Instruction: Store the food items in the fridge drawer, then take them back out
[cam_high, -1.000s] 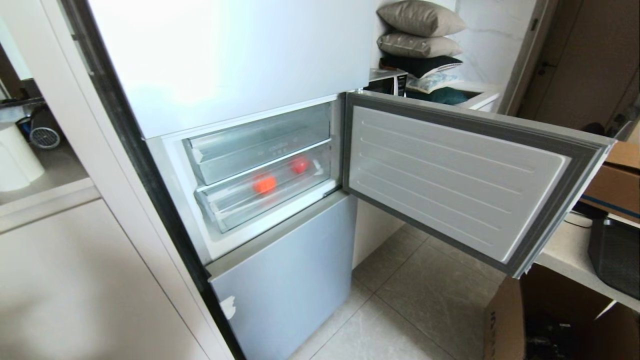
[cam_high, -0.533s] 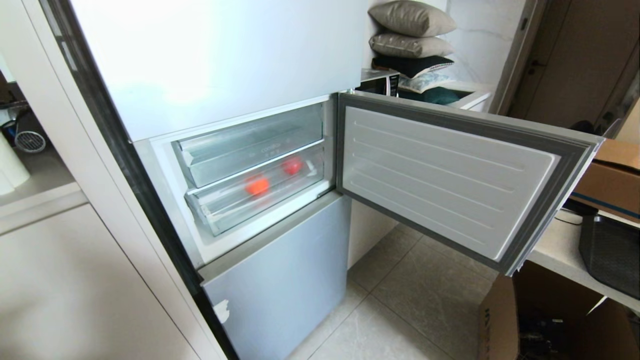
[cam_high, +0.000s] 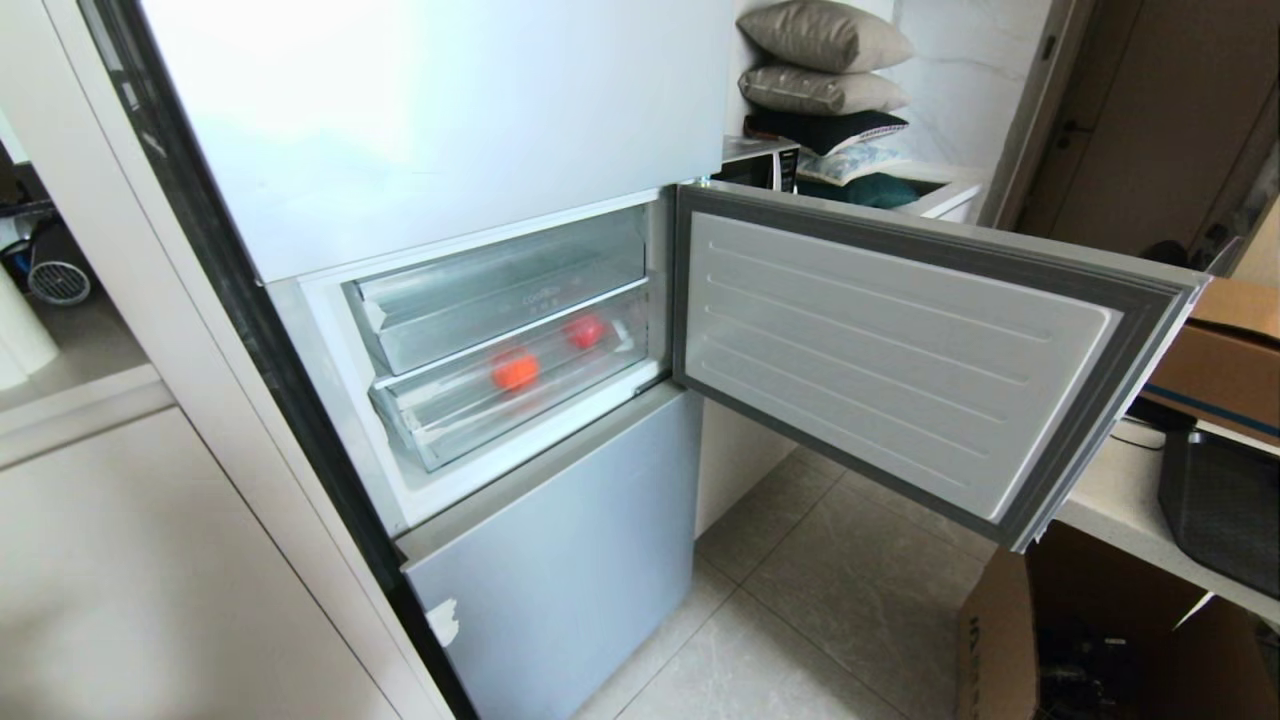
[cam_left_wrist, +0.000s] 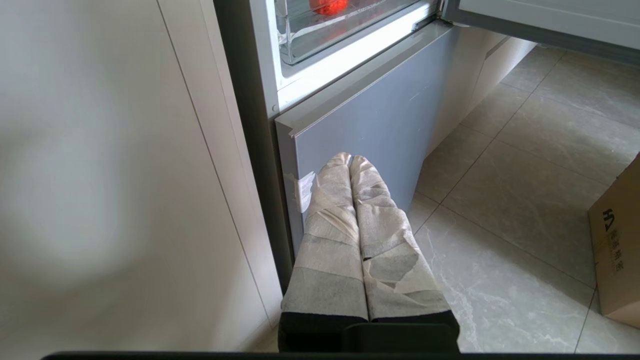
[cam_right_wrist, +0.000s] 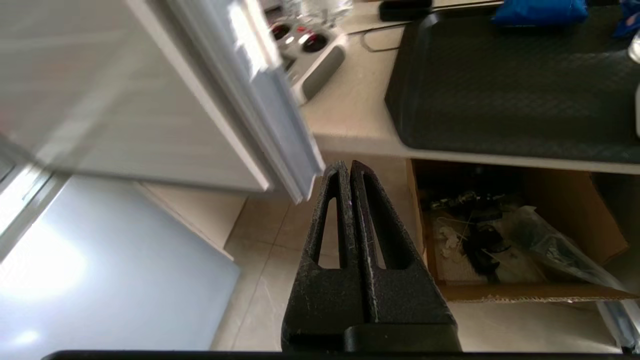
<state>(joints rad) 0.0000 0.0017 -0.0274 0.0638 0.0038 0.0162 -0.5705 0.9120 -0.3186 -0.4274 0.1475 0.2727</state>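
Fridge door (cam_high: 900, 350) swung open to the right, ribbed inner panel w/ grey gasket. Upper clear drawer (cam_high: 500, 290) w/ faint lettering, shut. Grey lower door (cam_high: 560, 560) closed, white tape scrap (cam_high: 440, 622) at its left edge. Stacked cushions (cam_high: 825, 60) behind, microwave (cam_high: 755, 165) beside them. Black tray (cam_right_wrist: 520, 80) on counter, power strip (cam_right_wrist: 310, 55) nearby. Open cardboard box (cam_right_wrist: 515, 230) under counter, on tiled floor (cam_high: 850, 620).
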